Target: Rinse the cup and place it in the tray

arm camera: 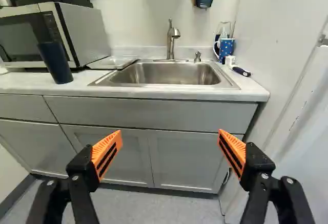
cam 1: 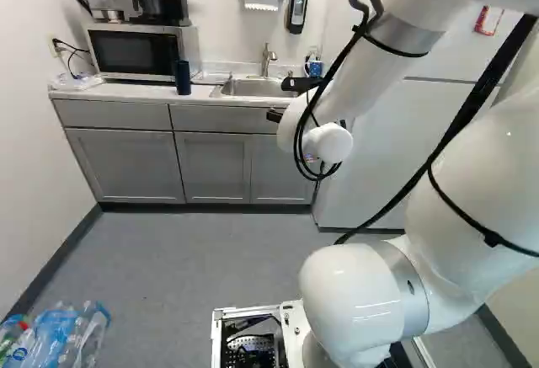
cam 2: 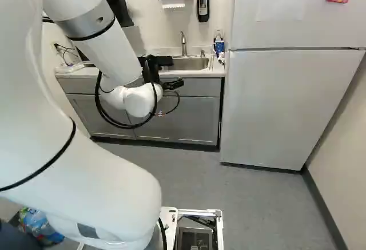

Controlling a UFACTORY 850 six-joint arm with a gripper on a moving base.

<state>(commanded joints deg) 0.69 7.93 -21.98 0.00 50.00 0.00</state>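
My gripper (cam 2: 176,72) hangs in front of the sink cabinets in the right base view. In the wrist view the gripper (arm camera: 170,147) stands wide open with nothing between its orange pads. Ahead of it, on the counter, are two cups: a dark blue tumbler (arm camera: 55,62) upright before the microwave, and a blue mug with white dots (arm camera: 226,48) in the corner past the sink. A shallow, clear-looking tray (arm camera: 113,62) lies between microwave and sink. The steel sink (arm camera: 166,74) has its faucet (arm camera: 171,38) at the back edge.
The microwave (cam 1: 135,51) carries a coffee maker. A brush-like item (arm camera: 241,71) lies near the mug. A tall white fridge (cam 2: 274,107) stands right of the counter. Plastic bottles (cam 1: 61,334) are on the floor at the lower left of the left base view.
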